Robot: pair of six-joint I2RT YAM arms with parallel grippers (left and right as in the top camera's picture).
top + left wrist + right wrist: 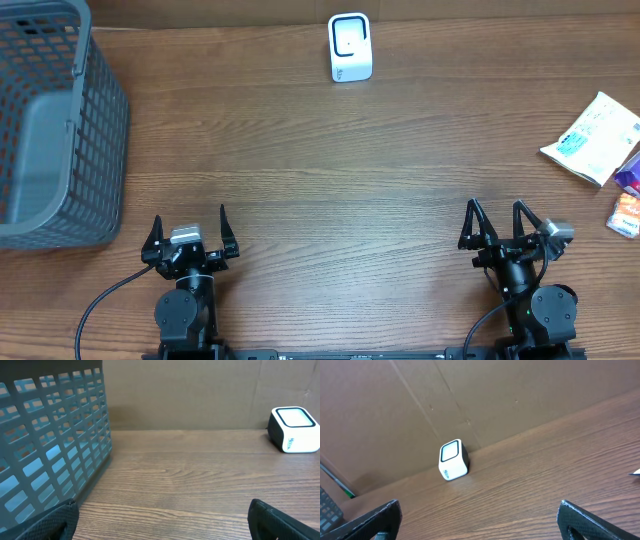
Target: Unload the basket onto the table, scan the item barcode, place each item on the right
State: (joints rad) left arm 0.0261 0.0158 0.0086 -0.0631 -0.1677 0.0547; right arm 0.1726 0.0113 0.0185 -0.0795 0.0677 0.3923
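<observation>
- Two pincers are seen at the near edge of the desk (330,190), one on each side, and nothing is held by either.
- The left pincer (190,220) is spread wide, its jaws standing well apart with only bare wood between them.
- The grey mesh basket (108,130) is set at the left edge of the desk, near the left pincer and reaching further back.
- The right pincer (496,210) is likewise spread wide, its jaws apart over bare wood.
- The white scanner (350,47) is stood upright at the far edge of the desk, near the middle, in front of a brown cardboard backing; its window is framed by a dark border.
- The white packet (592,138), printed in blue-green, is laid flat at the right edge of the desk, well apart from the scanner and beyond the right pincer.
- A purple item (630,170) and an orange packet (624,215) are cut off by the right edge, near the white packet.
- Whether a barcode faces up on the white packet cannot be told.
</observation>
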